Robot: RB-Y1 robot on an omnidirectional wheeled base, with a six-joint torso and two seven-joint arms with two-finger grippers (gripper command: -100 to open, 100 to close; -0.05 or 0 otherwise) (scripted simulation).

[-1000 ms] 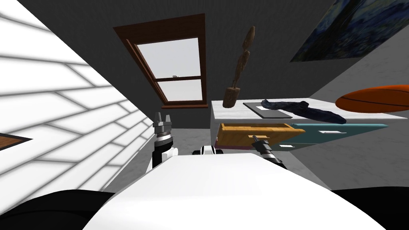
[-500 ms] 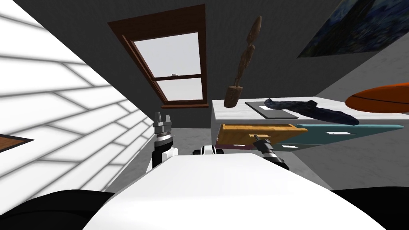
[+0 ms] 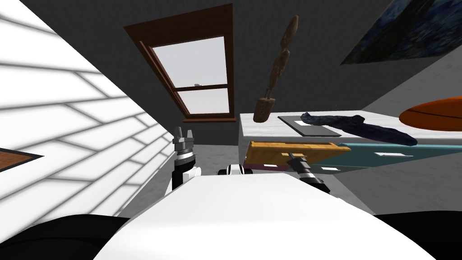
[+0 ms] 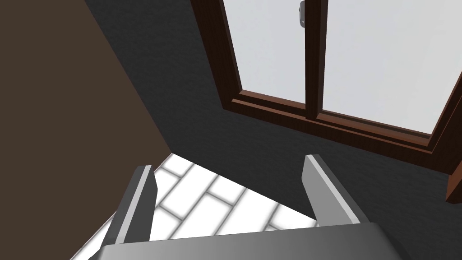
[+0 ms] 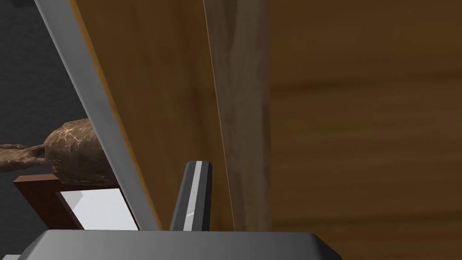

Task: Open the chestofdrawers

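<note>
Chest: we see the chest of drawers [image 3: 270,131] ahead and to our right, against the dark wall, with a white top and teal fronts [image 3: 419,151] that carry small white handles.
Drawer: one wooden drawer [image 3: 288,151] stands out from the chest at its near left corner, its yellow-brown rim and inside open to view; the teal fronts beside it lie flush.
Right arm: the right end effector [image 3: 293,156] is at the front rim of the wooden drawer. In its wrist view, warm brown wood lies just ahead, with a light grey strip slanting beside it. We cannot tell whether this end effector is apart or clamped on anything.
Left arm: the left end effector [image 3: 184,132] is raised at our left, well apart from the chest, its fingers [image 4: 144,189] spread wide with nothing between them.
Chest top: a brown sculpture [image 3: 273,81] rises from a pot near the left edge; a dark grey slab [image 3: 311,127] lies flat beside it, a dark blue cloth [image 3: 365,127] drapes across the slab's far corner, and an orange ball [image 3: 433,115] sits further right.
Wall: a brown-framed window [image 3: 198,76] is left of the chest, and a dark blue painting [image 3: 406,31] hangs above it.
</note>
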